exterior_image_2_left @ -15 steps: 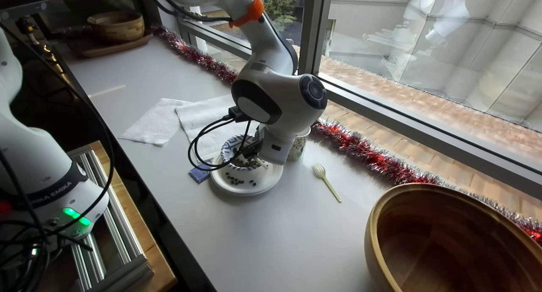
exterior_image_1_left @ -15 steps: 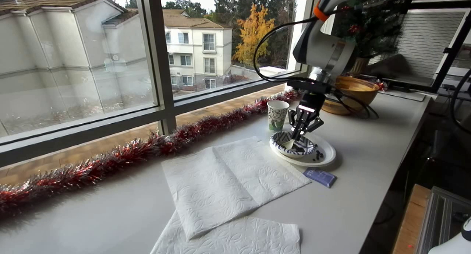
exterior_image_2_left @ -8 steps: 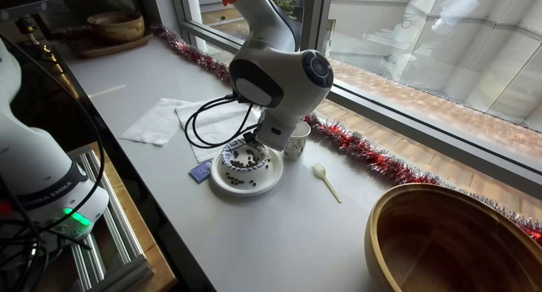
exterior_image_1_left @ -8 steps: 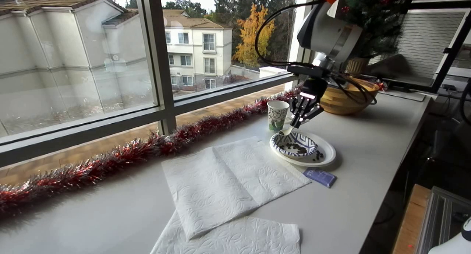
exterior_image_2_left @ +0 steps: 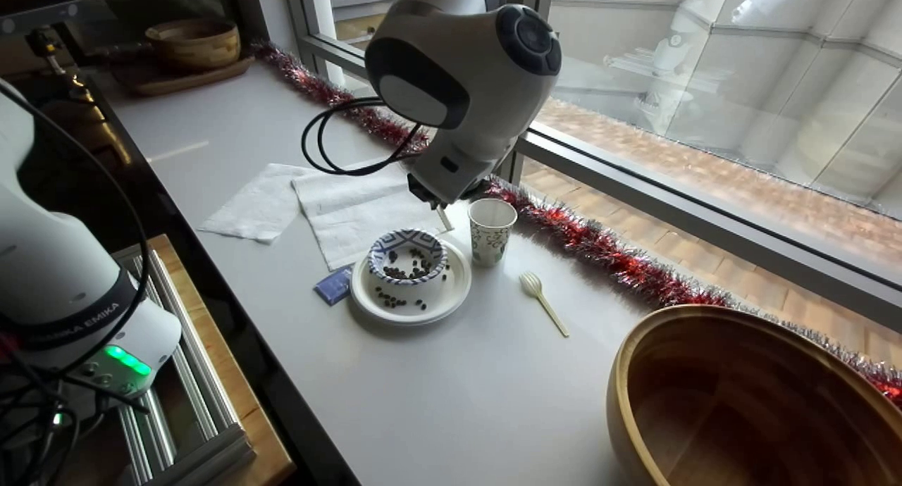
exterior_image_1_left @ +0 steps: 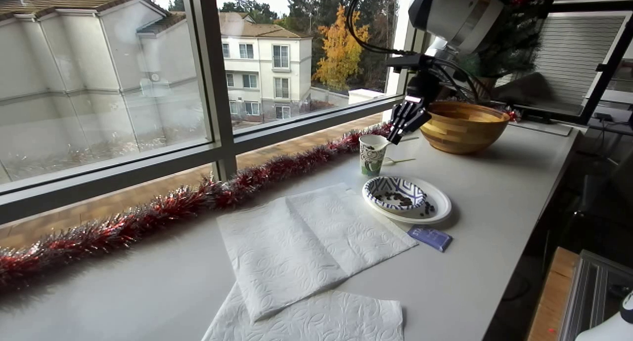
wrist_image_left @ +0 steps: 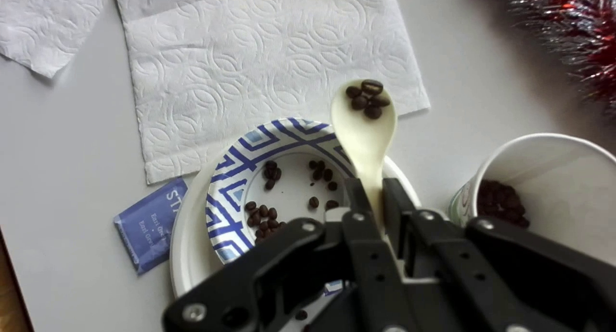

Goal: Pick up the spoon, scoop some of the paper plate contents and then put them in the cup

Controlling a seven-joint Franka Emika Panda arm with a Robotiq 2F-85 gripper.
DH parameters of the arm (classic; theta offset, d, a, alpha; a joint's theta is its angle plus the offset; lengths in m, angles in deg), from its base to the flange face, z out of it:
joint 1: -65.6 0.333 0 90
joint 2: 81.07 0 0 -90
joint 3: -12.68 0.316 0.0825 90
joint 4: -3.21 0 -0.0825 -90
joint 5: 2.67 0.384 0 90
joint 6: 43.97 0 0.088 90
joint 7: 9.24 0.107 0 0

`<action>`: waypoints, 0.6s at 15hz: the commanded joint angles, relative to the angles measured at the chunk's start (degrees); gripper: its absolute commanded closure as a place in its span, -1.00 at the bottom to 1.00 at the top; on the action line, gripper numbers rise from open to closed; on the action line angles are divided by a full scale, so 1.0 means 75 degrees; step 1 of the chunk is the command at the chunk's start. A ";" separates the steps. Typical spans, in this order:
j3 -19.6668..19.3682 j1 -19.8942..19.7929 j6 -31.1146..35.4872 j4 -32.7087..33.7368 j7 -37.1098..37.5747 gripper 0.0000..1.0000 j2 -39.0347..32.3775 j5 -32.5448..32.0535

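My gripper [wrist_image_left: 374, 185] is shut on the handle of the pale cream spoon [wrist_image_left: 364, 130]. Several dark beans lie in the spoon's bowl, which is level with open space around it. The gripper also shows in an exterior view [exterior_image_1_left: 394, 139], with the spoon [exterior_image_1_left: 380, 145] at the height of the cup's rim. The blue-patterned paper plate [wrist_image_left: 233, 178] holds scattered dark beans [wrist_image_left: 262, 219] and lies below the spoon. The cup [exterior_image_1_left: 372, 160] stands upright beside it. In the wrist view the cup [wrist_image_left: 563, 173] is right of the spoon, apart from it, with dark beans [wrist_image_left: 500, 204] inside.
A larger white plate [exterior_image_2_left: 451, 299] with loose beans lies under the patterned one. A fork [exterior_image_2_left: 542, 304] lies near the cup. A purple packet [exterior_image_1_left: 430, 237], paper towels [exterior_image_1_left: 306, 252], wooden bowl [exterior_image_1_left: 462, 128] and tinsel [exterior_image_1_left: 277, 173] along the window are around.
One second ago the spoon was down in the patterned plate among the beans. My gripper has lifted it out and up to the height of the cup's rim. The cup and plates have not moved.
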 commanded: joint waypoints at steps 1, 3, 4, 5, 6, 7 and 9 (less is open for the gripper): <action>-0.0052 0.0016 0.0222 -0.0159 0.0811 0.93 0.0422 0.0269; -0.0034 0.0037 0.0769 -0.0144 0.1126 0.93 0.0407 0.0402; -0.0017 0.0055 0.1120 -0.0152 0.1239 0.93 0.0389 0.0481; 0.0001 0.0073 0.1488 -0.0151 0.1346 0.93 0.0353 0.0565; 0.0021 0.0089 0.1796 -0.0150 0.1452 0.93 0.0319 0.0596; 0.0045 0.0108 0.2063 -0.0168 0.1546 0.93 0.0312 0.0615; 0.0097 0.0158 0.2553 -0.0217 0.1693 0.93 0.0313 0.0594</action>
